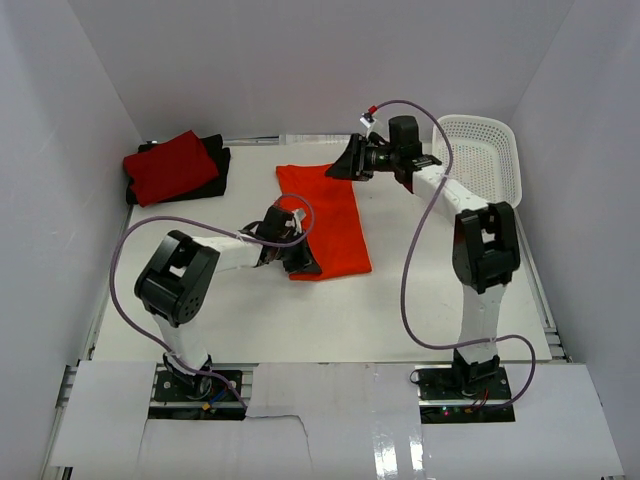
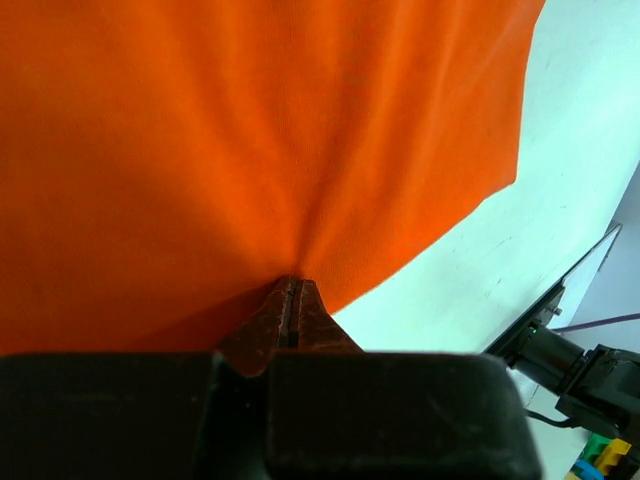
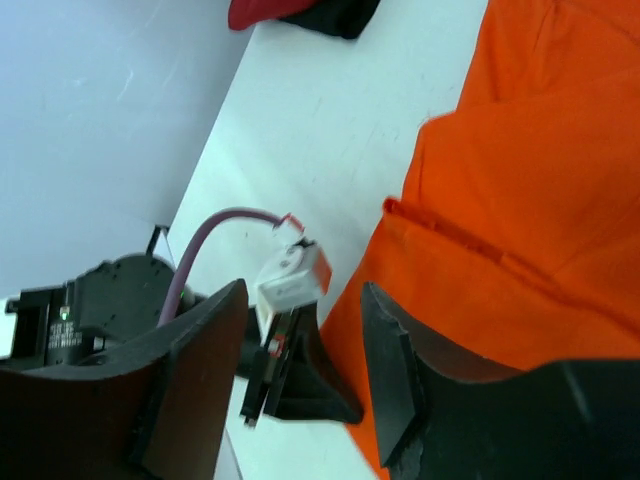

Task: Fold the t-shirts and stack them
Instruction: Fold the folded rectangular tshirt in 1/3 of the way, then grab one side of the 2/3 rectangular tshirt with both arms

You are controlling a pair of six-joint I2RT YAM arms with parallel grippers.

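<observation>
The orange t-shirt [image 1: 325, 220] lies partly folded in the middle of the table. My left gripper [image 1: 300, 257] is shut on its near left edge, and the left wrist view shows the jaws [image 2: 291, 292] pinching the orange cloth [image 2: 250, 140]. My right gripper [image 1: 347, 163] is open and empty, hovering over the shirt's far edge. In the right wrist view, the right gripper [image 3: 303, 325] frames the orange shirt [image 3: 520, 200] and the left gripper [image 3: 300, 385]. The crimson t-shirt [image 1: 168, 166] lies folded on the black t-shirt [image 1: 216, 160] at the far left.
A white perforated basket [image 1: 487, 150] stands at the far right, beside the right arm. White walls close in the table on the left, back and right. The purple cables of both arms loop over the table.
</observation>
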